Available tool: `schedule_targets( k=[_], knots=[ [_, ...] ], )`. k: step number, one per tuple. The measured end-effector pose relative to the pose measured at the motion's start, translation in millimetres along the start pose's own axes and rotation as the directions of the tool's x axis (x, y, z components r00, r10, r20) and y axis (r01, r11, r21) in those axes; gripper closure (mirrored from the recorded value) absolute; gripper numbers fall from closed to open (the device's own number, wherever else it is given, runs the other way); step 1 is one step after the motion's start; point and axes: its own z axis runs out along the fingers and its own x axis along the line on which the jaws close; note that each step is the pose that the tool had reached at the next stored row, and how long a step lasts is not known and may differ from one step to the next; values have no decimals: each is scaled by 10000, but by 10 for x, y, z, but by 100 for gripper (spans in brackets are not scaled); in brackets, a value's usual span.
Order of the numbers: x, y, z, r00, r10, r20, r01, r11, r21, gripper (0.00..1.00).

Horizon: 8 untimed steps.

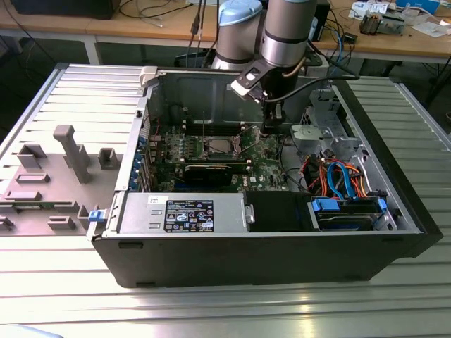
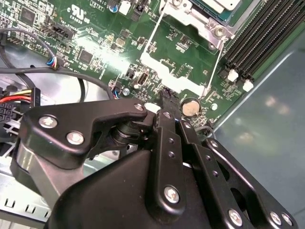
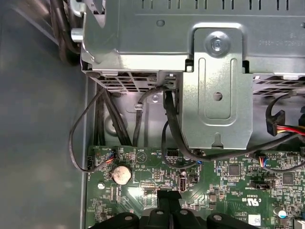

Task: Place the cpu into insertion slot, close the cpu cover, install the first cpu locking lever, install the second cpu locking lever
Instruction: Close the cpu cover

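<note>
A ribbed aluminium table carries a black and grey computer case lying open on its side, with wooden benches behind it. The robot arm reaches down into the case from the far side. Its black gripper hangs just above the green circuit board, close to a round silver coin battery near the board's edge.

In both wrist views the fingertips are pressed together, and nothing shows between them.

The insertion slot, a small square socket with a metal rim, lies to the exterior view's left of the gripper and slightly nearer, with the open cpu cover between the two. So the gripper is beside the socket, not over it.

In the second wrist view the thin silvery cpu cover frames green board with small parts on it. The open cover's two thin side arms run from the socket's corners toward the gripper. Their long axis points roughly along the line from socket to fingers. Whether the locking levers are raised or latched I cannot tell. Long black memory slots lie alongside the socket.
</note>
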Motion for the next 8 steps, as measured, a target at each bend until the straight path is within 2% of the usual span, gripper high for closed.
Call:
schedule_targets(
  k=[5, 8],
  knots=[
    [1, -28, 10, 10000, -10, 0, 10, 10000, 2, 89],
    [3, -81, 8, 10000, -9, 0, 9, 10000, 1, 89]
  ],
)
